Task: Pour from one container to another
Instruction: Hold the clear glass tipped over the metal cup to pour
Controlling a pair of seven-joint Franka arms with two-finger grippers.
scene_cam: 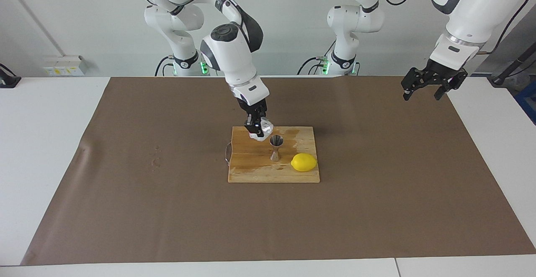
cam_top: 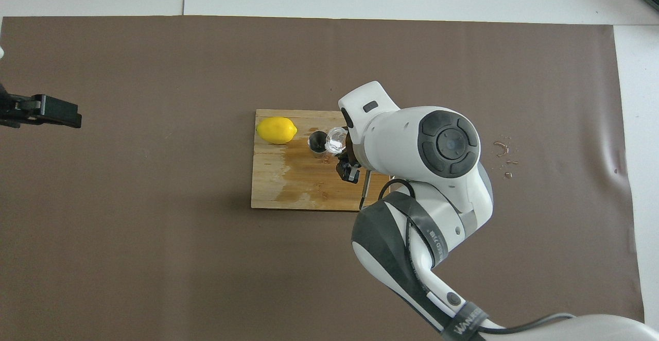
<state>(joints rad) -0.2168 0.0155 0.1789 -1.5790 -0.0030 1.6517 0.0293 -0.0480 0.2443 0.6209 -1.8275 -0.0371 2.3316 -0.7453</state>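
My right gripper (scene_cam: pixel 257 129) is shut on the small clear faceted cup (scene_cam: pixel 265 128) and holds it tilted over the wooden cutting board (scene_cam: pixel 251 169), its mouth beside the rim of the steel jigger (scene_cam: pixel 276 147). The jigger stands upright on the middle of the board. In the overhead view the cup (cam_top: pixel 335 139) touches or overlaps the edge of the jigger (cam_top: pixel 317 142), with the right gripper (cam_top: pixel 346 151) partly hidden under the wrist. My left gripper (scene_cam: pixel 422 94) is open and empty, and waits raised over the left arm's end of the mat; it also shows in the overhead view (cam_top: pixel 72 116).
A yellow lemon (scene_cam: pixel 304 162) lies on the board beside the jigger, toward the left arm's end. The board (cam_top: pixel 288 191) has wet patches. A thin metal piece (cam_top: pixel 365 191) sticks out at the board's edge. Water drops (cam_top: pixel 504 151) mark the brown mat.
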